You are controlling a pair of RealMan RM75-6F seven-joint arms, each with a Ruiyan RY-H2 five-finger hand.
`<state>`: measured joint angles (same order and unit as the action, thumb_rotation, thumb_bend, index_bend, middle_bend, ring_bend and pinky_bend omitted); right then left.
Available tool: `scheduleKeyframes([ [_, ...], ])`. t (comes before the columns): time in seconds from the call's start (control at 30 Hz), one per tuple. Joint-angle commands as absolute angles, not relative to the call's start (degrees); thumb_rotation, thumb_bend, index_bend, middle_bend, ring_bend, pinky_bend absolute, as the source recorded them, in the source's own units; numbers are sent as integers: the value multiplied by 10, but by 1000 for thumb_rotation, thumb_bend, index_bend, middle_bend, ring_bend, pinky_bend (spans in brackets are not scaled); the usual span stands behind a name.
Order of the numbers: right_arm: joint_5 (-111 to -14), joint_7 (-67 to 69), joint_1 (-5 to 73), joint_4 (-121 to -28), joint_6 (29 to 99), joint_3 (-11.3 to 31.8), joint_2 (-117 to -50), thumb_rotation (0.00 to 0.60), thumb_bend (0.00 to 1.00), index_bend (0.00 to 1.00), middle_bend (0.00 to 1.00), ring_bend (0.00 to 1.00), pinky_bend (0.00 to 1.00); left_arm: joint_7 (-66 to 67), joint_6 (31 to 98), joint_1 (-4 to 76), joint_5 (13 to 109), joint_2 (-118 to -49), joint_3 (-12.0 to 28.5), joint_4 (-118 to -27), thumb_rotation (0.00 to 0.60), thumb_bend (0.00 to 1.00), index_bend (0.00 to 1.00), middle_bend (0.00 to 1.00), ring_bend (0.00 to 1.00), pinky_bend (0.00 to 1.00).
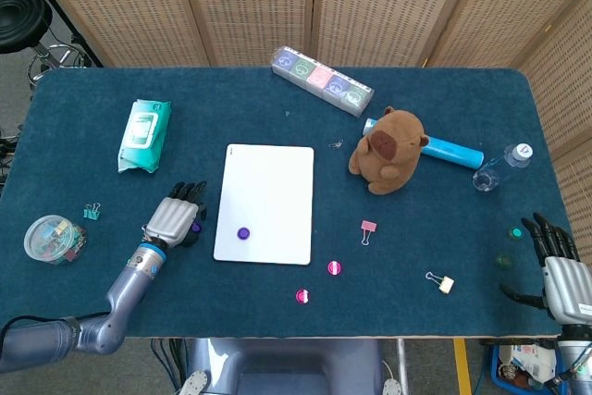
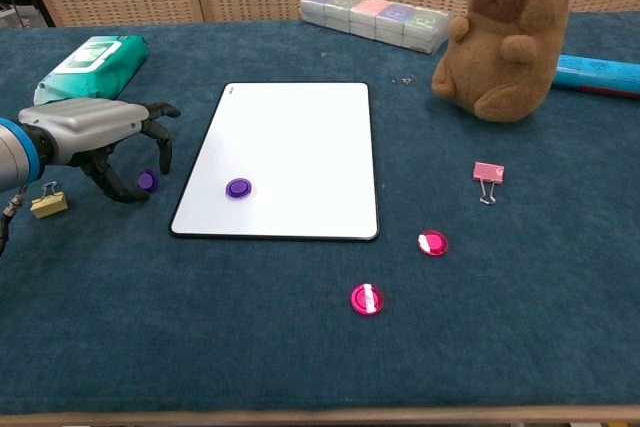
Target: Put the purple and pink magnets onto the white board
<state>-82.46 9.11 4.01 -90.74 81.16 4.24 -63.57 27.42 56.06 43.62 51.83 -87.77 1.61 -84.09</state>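
Note:
The white board [image 1: 268,182] [image 2: 290,137] lies flat mid-table with one purple magnet [image 1: 243,233] [image 2: 238,187] on its near left part. A second purple magnet [image 1: 196,226] [image 2: 147,181] is just off the board's left edge, tilted up between the thumb and fingers of my left hand [image 1: 173,217] [image 2: 100,132], which pinches it low over the cloth. Two pink magnets [image 1: 334,268] [image 1: 302,297] [image 2: 432,243] [image 2: 367,299] lie on the cloth in front of the board's near right corner. My right hand [image 1: 560,270] is held up at the table's near right edge, fingers apart and holding nothing.
A brown plush [image 1: 388,150] sits right of the board, with a blue tube [image 1: 453,149] and a bottle [image 1: 499,168] beyond it. At the back lie a wipes pack [image 1: 144,134] and a box row [image 1: 322,80]. A pink clip [image 1: 368,228], a yellow clip [image 1: 444,282] and a clip jar [image 1: 54,238] lie about.

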Motion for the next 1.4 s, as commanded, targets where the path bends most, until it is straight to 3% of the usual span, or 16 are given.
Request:
scheduleKeyframes([
  [0.03,-825,92,40,-908,811,42,-636,600,0,0,0,0,0,277,562,435,522,-880,17,-838,600,308,461,0,0,0],
  [0.4,-825,96,41,-908,810,42,-634,600,0,0,0,0,0,288,565,430,529,-884,23,-833,600,432,676,0,0,0],
  [0.77,-824,96,41,-907,808,42,-635,600,0,0,0,0,0,296,561,430,524,-875,35,-843,600,472,707,0,0,0],
  [1.0,-824,91,43,-907,804,41,-637,600,0,0,0,0,0,294,539,456,516,-837,72,-895,600,482,707,0,0,0],
  [1.2,-821,90,44,-906,803,41,-638,600,0,0,0,0,0,318,495,500,450,-812,104,-928,600,486,707,0,0,0],
  [1.4,-820,94,44,-905,802,42,-637,600,0,0,0,0,0,363,472,551,342,-822,109,-918,600,485,707,0,0,0],
])
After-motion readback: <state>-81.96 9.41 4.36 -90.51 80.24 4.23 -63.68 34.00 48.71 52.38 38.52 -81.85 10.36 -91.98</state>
